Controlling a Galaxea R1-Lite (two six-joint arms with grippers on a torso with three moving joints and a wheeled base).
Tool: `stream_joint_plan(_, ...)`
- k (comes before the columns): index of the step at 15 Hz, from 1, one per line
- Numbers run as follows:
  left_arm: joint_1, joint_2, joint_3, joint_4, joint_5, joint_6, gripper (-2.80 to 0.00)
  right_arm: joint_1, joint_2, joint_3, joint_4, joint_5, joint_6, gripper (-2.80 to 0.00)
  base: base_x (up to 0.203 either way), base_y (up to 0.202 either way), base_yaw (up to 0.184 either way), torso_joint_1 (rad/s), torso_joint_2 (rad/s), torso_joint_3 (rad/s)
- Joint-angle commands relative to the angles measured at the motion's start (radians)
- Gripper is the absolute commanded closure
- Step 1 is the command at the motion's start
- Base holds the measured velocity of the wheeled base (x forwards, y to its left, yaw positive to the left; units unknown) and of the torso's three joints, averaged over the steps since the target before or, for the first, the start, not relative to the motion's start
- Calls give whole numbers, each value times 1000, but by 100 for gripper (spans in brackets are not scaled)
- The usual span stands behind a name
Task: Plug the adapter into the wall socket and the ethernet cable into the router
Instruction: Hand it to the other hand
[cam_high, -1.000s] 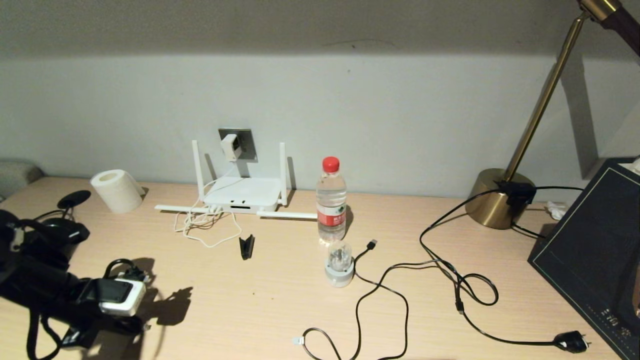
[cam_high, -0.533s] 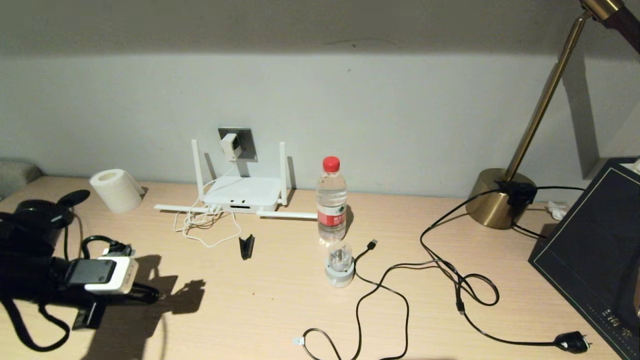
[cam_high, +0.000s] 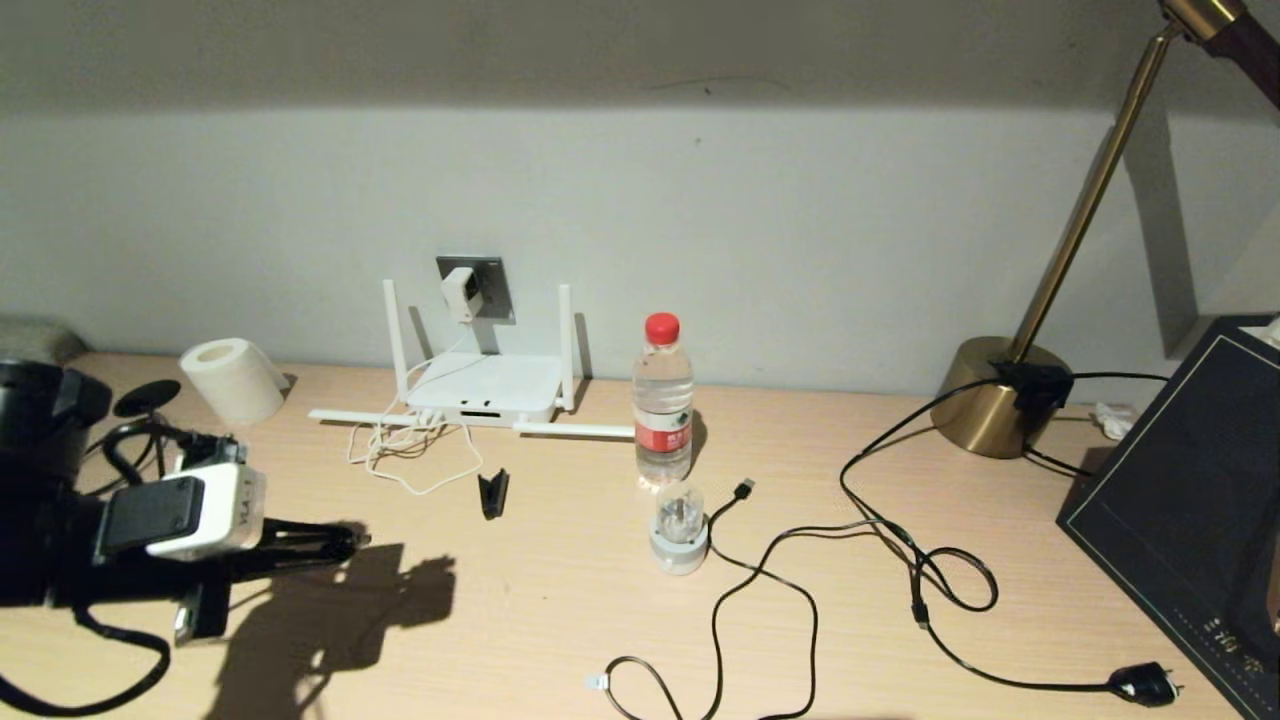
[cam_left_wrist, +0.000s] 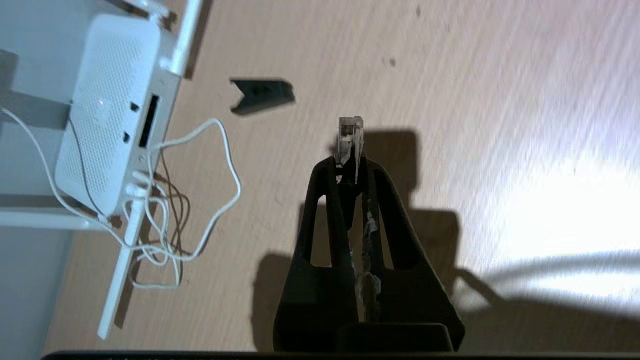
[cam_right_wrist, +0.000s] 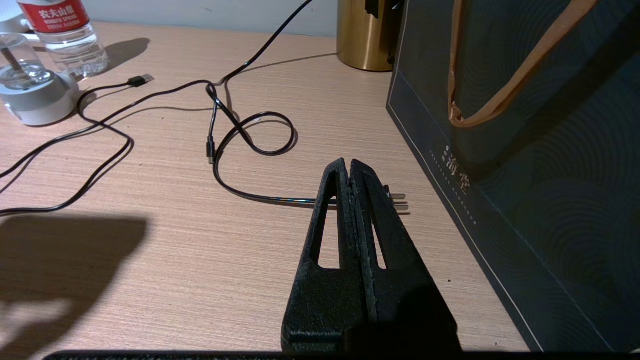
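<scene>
My left gripper is shut on the ethernet cable's clear-tipped plug, which sticks out past the fingertips above the desk. In the head view the left gripper hovers at the front left, well short of the router. The router is a flat white box with stick antennas, and its dark slot faces the desk's open side. The white adapter sits in the grey wall socket behind the router, with its white cord coiled in front. My right gripper is shut and empty.
A water bottle, a small clear cup on a round white-grey base and a black clip stand near the router. Black cables loop over the right half. A mains plug lies under my right gripper beside a dark bag. A toilet roll and a brass lamp base stand further off.
My left arm has risen and swung to the right across the front left of the desk, carrying the plug closer to the router. Nothing else has moved.
</scene>
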Motion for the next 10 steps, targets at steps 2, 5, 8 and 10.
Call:
stream_joint_plan(2, -89, 29, -48, -84, 43, -117, 0, 0, 0, 11, 0, 0, 0, 0, 0, 0, 0, 0, 0, 0)
stream_joint_plan(5, -223, 50, -80, -170, 151, -235, 0, 0, 1, 11, 0, 0, 0, 0, 0, 0, 0, 0, 0, 0)
stream_joint_plan(8, -360, 100, -83, -400, 286, -336, 0, 0, 0, 11, 0, 0, 0, 0, 0, 0, 0, 0, 0, 0)
stream_joint_plan(10, -443, 116, -48, -454, 321, -350, 0, 0, 0, 11, 0, 0, 0, 0, 0, 0, 0, 0, 0, 0)
